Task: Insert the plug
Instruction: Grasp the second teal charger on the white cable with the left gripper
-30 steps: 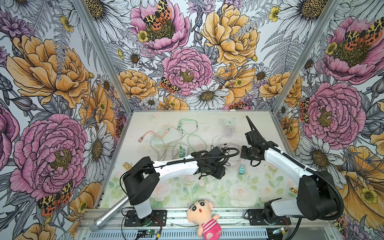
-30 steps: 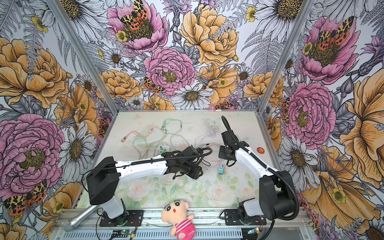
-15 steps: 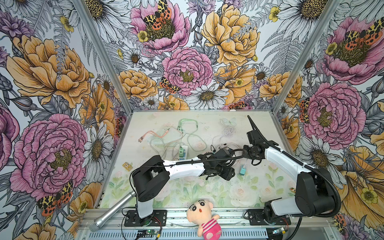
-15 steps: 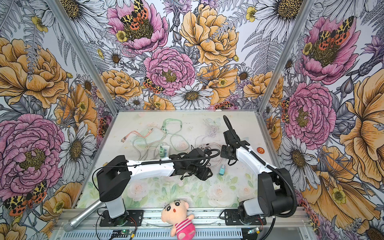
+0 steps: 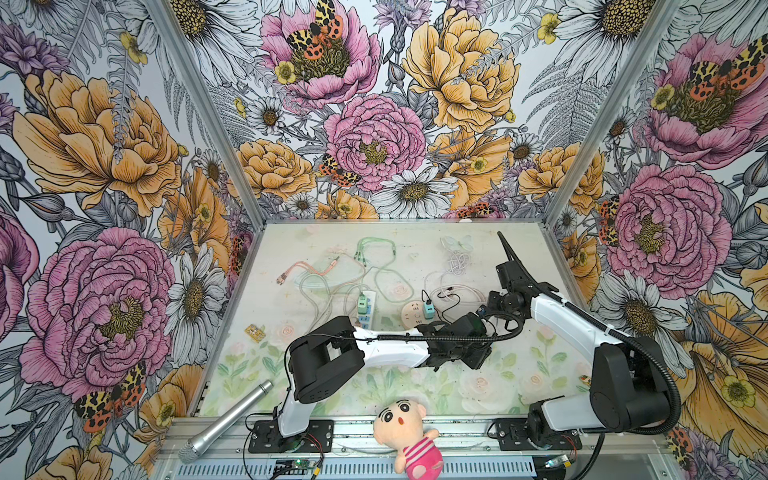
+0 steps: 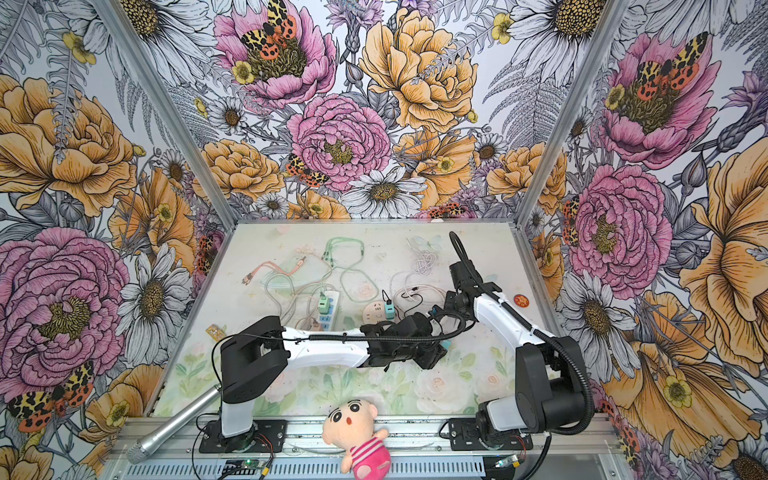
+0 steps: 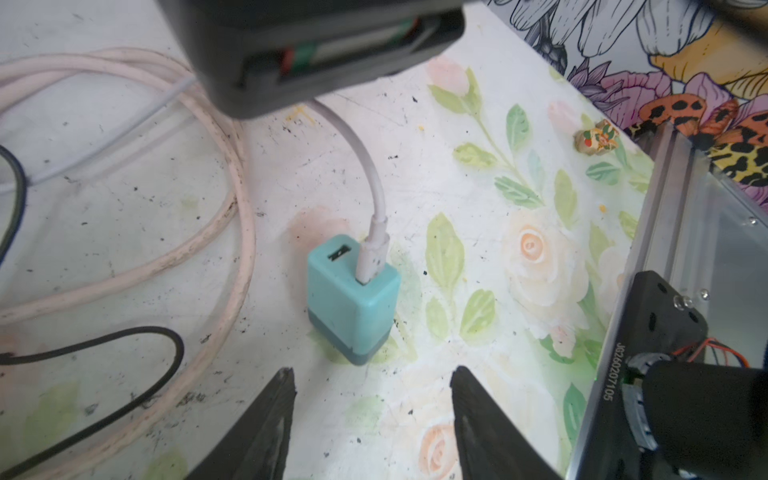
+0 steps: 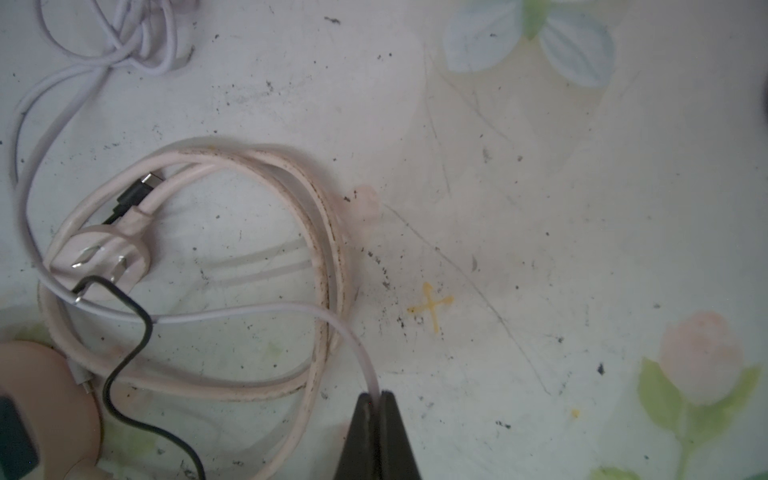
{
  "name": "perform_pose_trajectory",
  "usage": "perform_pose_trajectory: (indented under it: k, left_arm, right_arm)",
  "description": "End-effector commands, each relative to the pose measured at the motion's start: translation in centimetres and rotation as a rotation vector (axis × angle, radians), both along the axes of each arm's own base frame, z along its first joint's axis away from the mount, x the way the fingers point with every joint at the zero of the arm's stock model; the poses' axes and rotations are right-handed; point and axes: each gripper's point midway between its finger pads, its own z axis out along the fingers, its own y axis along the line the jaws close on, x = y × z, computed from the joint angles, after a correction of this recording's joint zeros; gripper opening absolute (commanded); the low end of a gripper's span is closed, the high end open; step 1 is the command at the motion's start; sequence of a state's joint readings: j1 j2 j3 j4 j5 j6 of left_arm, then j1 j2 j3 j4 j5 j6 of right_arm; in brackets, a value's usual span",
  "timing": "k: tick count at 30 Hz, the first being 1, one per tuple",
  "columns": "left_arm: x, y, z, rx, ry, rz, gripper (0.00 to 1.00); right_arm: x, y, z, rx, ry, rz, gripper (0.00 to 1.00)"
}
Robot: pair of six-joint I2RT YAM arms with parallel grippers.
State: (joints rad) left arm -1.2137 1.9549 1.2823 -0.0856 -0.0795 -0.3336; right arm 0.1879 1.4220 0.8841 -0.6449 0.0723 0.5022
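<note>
Left fingers [image 7: 266,428] stand spread with nothing between them, while the right fingers [image 8: 365,432] are pinched shut on the thin pale cable [image 8: 361,365]. On the table [image 7: 124,208] the teal charger [image 7: 353,307] stands on its darker end straight ahead of the left fingers. It is in line with the gap between their tips and just clear of them, its long axis pointing up and its port face on top. So the left arm is the nearer one to the charger; the right holds the cable further along its run. The charger is a small rounded block with two ports side by side. The cable's plug [image 7: 372,253] stands in one port, leaning slightly, and looks seated, though how deep cannot be told; the other port [image 7: 338,252] is empty
</note>
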Motion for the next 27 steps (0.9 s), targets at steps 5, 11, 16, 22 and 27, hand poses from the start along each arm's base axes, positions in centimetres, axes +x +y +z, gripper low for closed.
perform_pose_trajectory:
  k: [5,11,16,22,27]
  left_arm:
    - [1.6,-1.5,-0.3,0.072,-0.166,0.057,0.65]
    - [0.0,-1.7,-2.7,0.119,-0.115,-0.020,0.66]
    - [-1.8,-1.1,-3.3,0.117,-0.064,-0.096,0.66]
    - [-1.4,0.1,-5.0,0.164,-0.027,-0.087,0.66]
    - [-0.6,0.6,-5.1,0.165,-0.022,-0.058,0.60]
  right_arm:
    - [0.0,-0.1,-0.2,0.010,-0.007,0.005,0.00]
    - [-0.3,-0.2,-0.4,0.009,0.002,0.009,0.00]
    - [-0.4,-0.2,-1.1,0.005,0.022,0.009,0.00]
    - [-0.3,0.0,-1.1,0.023,0.016,0.009,0.00]
    - [-0.3,0.1,-0.8,0.028,0.008,0.010,0.00]
